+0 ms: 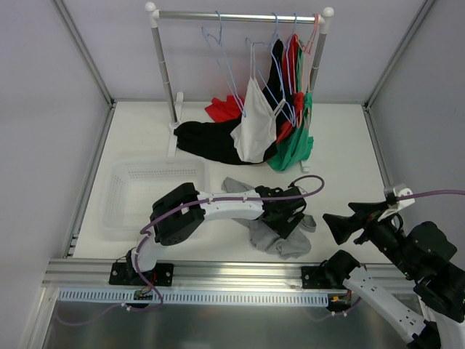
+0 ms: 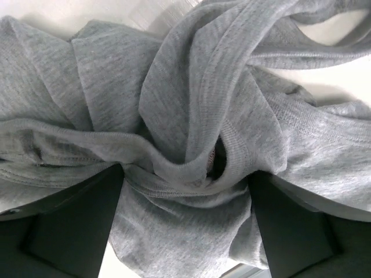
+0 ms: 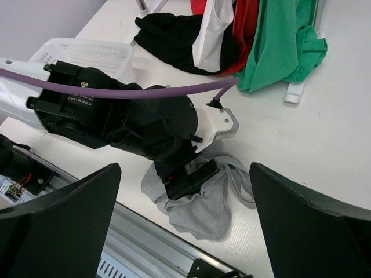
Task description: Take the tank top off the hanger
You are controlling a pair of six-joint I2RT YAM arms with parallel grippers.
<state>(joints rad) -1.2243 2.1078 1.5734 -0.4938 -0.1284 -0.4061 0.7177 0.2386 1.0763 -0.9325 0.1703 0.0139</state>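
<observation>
A grey tank top (image 1: 280, 236) lies crumpled on the white table near the front edge, with no hanger visible in it. My left gripper (image 1: 290, 218) points down onto it. In the left wrist view the jaws stand wide apart, with bunched grey cloth (image 2: 191, 116) filling the space between the fingers (image 2: 75, 220). The right wrist view shows the left gripper (image 3: 191, 176) resting on the grey cloth (image 3: 220, 208). My right gripper (image 1: 341, 224) is open and empty, held above the table to the right of the garment.
A clothes rack (image 1: 240, 14) at the back holds blue wire hangers, a white tank top (image 1: 254, 120), and red and green (image 1: 294, 145) garments. Black cloth (image 1: 207, 138) lies at its foot. A white plastic basket (image 1: 123, 189) sits front left.
</observation>
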